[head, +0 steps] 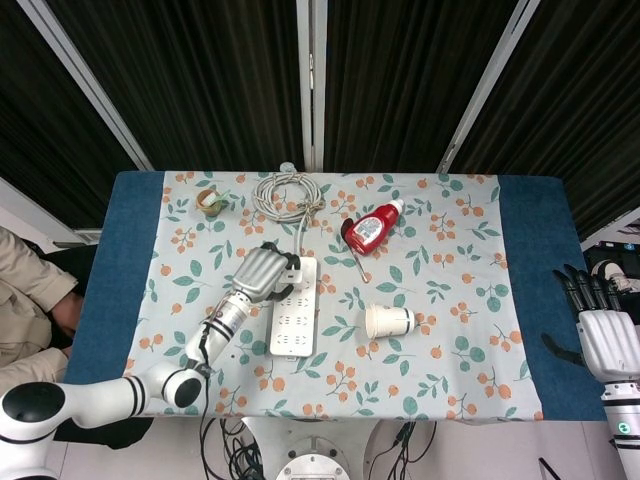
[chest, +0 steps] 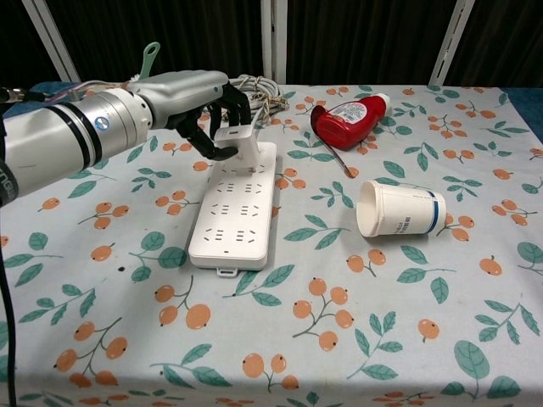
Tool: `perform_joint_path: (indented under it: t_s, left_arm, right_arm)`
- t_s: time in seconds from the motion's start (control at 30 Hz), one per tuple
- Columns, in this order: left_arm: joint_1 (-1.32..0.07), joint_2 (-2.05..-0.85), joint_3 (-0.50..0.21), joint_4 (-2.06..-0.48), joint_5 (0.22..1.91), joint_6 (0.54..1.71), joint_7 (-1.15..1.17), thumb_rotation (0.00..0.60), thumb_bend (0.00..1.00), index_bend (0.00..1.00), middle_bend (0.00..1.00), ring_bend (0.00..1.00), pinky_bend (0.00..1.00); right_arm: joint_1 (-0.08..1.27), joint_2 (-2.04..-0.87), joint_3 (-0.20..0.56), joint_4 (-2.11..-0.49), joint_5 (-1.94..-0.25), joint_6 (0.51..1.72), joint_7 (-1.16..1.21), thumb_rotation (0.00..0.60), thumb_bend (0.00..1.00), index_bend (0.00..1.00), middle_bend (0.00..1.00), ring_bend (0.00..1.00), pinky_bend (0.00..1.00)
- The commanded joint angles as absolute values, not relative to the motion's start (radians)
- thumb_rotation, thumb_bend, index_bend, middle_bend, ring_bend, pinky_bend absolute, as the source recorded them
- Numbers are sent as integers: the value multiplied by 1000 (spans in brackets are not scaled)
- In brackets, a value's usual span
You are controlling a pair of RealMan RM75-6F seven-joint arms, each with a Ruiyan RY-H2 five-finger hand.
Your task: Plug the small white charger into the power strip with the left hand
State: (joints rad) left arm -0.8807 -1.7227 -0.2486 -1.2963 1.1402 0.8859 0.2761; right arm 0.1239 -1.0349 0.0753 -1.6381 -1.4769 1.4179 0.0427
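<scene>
My left hand (chest: pixel 206 108) (head: pixel 261 273) grips the small white charger (chest: pixel 237 146), its dark fingers curled around the charger's sides. The charger stands upright on the far end of the white power strip (chest: pixel 235 206) (head: pixel 293 313), touching its top socket row; whether the prongs are in I cannot tell. In the head view the charger's top shows between the fingers. My right hand (head: pixel 605 335) hangs past the table's right edge, fingers spread and holding nothing.
A red ketchup bottle (chest: pixel 346 119) and a thin utensil lie right of the strip. A white paper cup (chest: pixel 399 209) lies on its side. A coiled white cable (head: pixel 287 194) and a small cup (head: pixel 210 202) sit at the back.
</scene>
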Motion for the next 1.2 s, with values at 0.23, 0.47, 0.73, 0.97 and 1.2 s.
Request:
perform_joint_path:
  t_s: [0.23, 0.47, 0.73, 0.97, 1.2]
  left_arm:
    - [-888, -1721, -244, -1292, 1127, 882, 286, 600, 540, 656, 701, 491, 253]
    - [-895, -1716, -237, -1291, 1109, 875, 309, 600, 541, 656, 701, 491, 253]
    - [-910, -1720, -227, -1284, 1104, 877, 353, 600, 541, 657, 702, 491, 245]
    - [-936, -1725, -216, -1290, 1090, 876, 444, 600, 544, 667, 722, 508, 217]
    - [-966, -1718, -206, -1322, 1035, 875, 582, 600, 544, 686, 755, 547, 202]
  right_arm:
    - [125, -1034, 75, -1642, -1476, 1416, 37, 600, 146, 0, 0, 0, 0]
    - [122, -1033, 75, -1643, -1474, 1419, 37, 600, 147, 0, 0, 0, 0]
    - [121, -1033, 74, -1643, -1475, 1420, 37, 600, 146, 0, 0, 0, 0]
    - [114, -1030, 73, -1640, -1477, 1428, 44, 600, 146, 0, 0, 0, 0]
    - [111, -1032, 72, -1631, -1479, 1432, 55, 600, 146, 0, 0, 0, 0]
